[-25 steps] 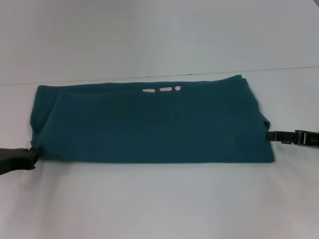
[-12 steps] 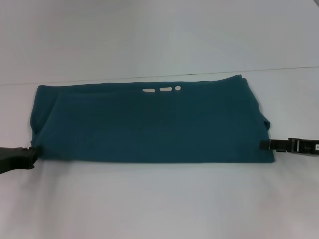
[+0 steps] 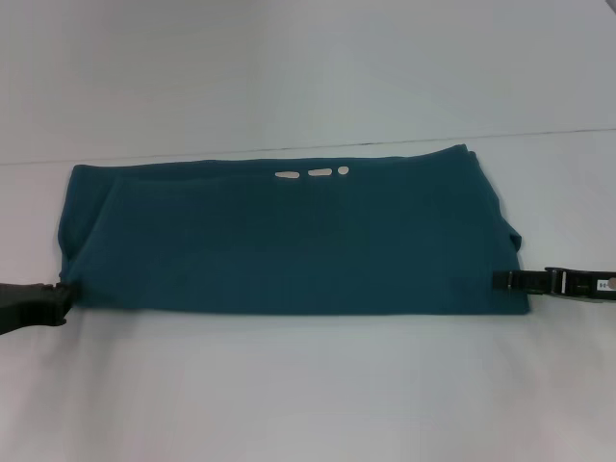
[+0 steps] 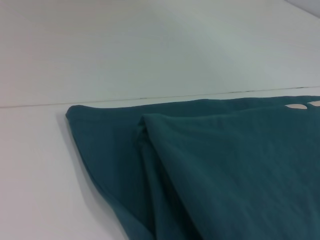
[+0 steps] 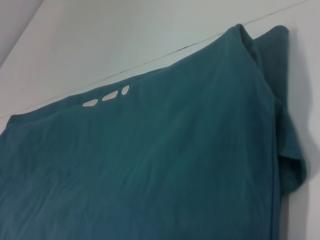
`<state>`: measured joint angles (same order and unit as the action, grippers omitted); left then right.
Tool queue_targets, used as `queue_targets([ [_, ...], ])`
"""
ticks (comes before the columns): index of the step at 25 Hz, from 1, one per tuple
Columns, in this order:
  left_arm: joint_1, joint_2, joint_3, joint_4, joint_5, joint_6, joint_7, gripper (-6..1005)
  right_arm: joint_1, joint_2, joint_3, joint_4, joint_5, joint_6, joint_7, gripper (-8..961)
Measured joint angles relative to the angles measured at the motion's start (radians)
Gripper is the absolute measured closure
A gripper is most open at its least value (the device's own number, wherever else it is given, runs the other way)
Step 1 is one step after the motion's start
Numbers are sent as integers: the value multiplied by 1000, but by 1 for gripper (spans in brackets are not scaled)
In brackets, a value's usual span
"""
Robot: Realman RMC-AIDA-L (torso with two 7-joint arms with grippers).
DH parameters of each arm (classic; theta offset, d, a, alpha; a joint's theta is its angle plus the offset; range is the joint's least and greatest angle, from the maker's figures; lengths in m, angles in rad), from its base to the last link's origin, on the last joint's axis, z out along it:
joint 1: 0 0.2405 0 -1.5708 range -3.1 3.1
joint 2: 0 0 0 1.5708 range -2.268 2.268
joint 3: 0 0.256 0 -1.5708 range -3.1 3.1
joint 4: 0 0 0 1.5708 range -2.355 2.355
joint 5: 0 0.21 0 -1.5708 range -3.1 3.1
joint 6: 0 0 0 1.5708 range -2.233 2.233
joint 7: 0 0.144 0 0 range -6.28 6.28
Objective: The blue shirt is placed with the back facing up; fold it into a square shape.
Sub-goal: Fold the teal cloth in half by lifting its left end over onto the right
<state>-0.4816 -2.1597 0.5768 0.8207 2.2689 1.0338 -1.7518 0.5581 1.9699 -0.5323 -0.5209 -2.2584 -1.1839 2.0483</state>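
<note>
The blue shirt (image 3: 289, 241) lies flat on the white table as a long, wide band, with three small white marks (image 3: 313, 173) near its far edge. My left gripper (image 3: 60, 300) sits low at the band's near left corner, touching the cloth. My right gripper (image 3: 500, 280) reaches in from the right, its tip over the shirt's right edge close to the near right corner. The left wrist view shows the shirt (image 4: 225, 170) with layered folds at its left end. In the right wrist view the shirt (image 5: 150, 165) has a sleeve bulging out at its right side.
The white table (image 3: 289, 385) spreads in front of the shirt and to both sides. A seam runs just behind the shirt, and the table goes on beyond it.
My right gripper has slid left and slightly nearer, from beside the sleeve onto the shirt's right edge. The left gripper and the shirt have stayed put.
</note>
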Motion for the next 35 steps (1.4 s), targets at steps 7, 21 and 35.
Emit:
queue_targets([
  [7, 0, 2, 0, 0, 0, 0, 1, 994, 4, 2, -9, 6, -1, 8, 0, 191],
  [21, 0, 1, 0, 0, 0, -1, 2, 996, 3, 9, -22, 6, -1, 32, 1, 191],
  [35, 0, 1, 0, 0, 0, 0, 2, 995, 4, 12, -38, 1, -1, 7, 8, 262],
])
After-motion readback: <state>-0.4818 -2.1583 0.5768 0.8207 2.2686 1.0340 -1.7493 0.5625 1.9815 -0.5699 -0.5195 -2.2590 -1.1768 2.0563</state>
